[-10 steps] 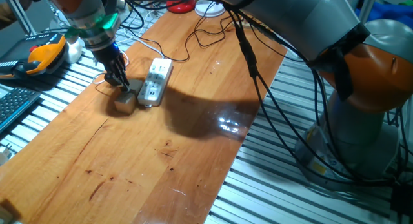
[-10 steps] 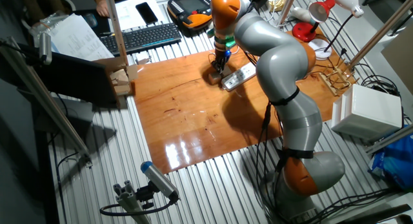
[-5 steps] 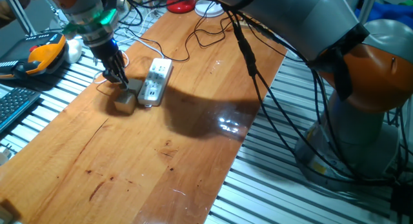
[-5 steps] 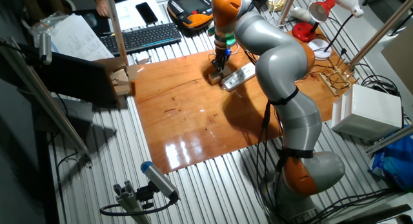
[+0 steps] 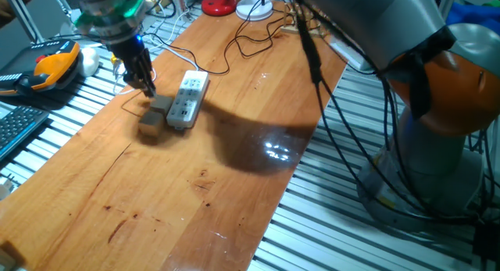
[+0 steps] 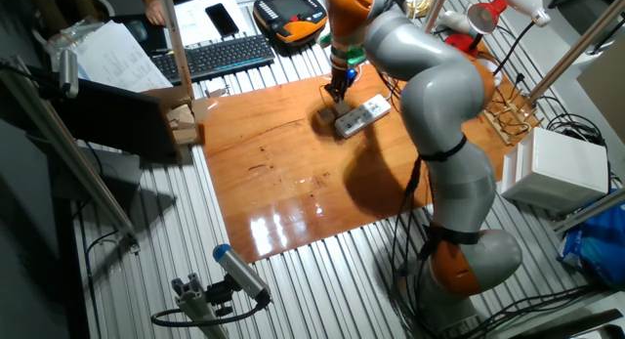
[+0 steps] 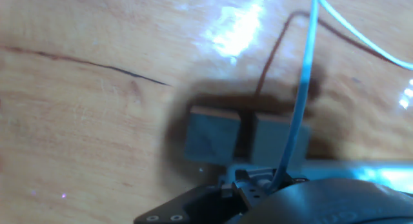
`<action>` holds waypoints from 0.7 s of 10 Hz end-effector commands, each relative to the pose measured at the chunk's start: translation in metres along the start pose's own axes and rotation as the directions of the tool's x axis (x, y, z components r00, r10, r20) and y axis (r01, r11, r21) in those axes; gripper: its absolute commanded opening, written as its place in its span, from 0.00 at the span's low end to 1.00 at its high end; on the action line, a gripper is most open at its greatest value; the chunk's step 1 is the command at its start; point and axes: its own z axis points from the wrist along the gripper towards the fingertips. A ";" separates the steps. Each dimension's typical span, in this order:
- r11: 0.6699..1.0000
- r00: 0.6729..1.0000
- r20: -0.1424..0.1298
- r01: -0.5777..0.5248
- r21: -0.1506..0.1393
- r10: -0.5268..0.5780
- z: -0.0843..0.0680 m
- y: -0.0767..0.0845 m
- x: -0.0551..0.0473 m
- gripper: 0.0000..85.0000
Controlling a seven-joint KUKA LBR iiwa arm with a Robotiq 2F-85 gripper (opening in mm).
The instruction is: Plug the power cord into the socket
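We have lifted our end effector (image 5: 145, 87) clear of the blocks (image 5: 155, 115), closed on the cord (image 7: 298, 114) that trails up from it, so the plug can now swing toward the socket (image 5: 187, 101) on the desk (image 5: 195, 193).

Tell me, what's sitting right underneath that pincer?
Below the pincer sit two tan cube blocks side by side on the wooden table, beside the white power strip. A thin white cord hangs over them; its plug is hidden.
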 end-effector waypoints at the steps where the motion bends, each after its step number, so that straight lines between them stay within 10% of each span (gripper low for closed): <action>1: 0.997 0.997 0.003 -0.079 0.009 0.079 -0.005 -0.006 0.007 0.00; 7: 0.984 0.983 0.085 -0.170 0.052 0.165 0.012 -0.044 0.039 0.00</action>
